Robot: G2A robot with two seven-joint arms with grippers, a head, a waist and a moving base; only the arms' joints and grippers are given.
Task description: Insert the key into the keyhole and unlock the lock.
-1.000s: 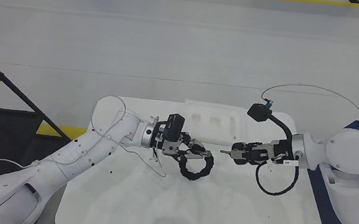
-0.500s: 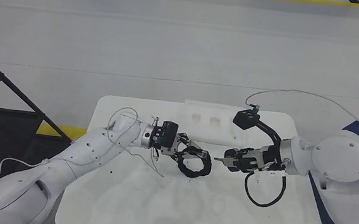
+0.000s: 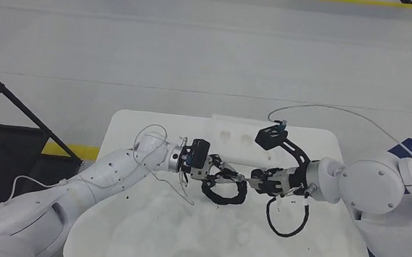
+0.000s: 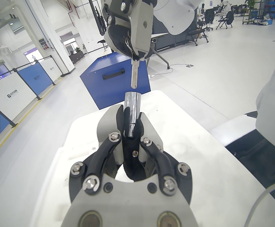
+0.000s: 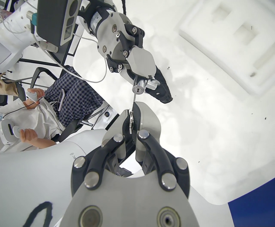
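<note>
The key (image 4: 134,74) is not in yet. Its blade points straight at the keyhole (image 5: 137,89) in the end of the lock (image 4: 131,111), a chrome cylinder. In the left wrist view we see a thin gap between the blade tip and the cylinder's end. In the right wrist view the tip seems to meet the face, so we judge it to be at the mouth and not seated. The right gripper (image 5: 132,116) is clamped narrowly on the key's head, with the blade sticking out beyond its fingertips. The left gripper (image 4: 131,117) is closed around the cylinder's body, with its keyhole end free and turned toward the key. The lock's black cable loop (image 3: 223,193) hangs below that gripper, and we cannot tell whether it rests on the table (image 3: 146,247). From above, the two grippers face each other tip to tip over the middle of the table, somewhat nearer its far edge. They are just in front of the white foam tray (image 3: 242,128) that lies along that edge. As we read it, both parts are grasped and lined up, which is the first half of the job. What is left is to push the blade fully in along the cylinder's axis and then turn it to release the lock. The blade looks thin and the opening small, so a slight tilt could jam it against the face.
</note>
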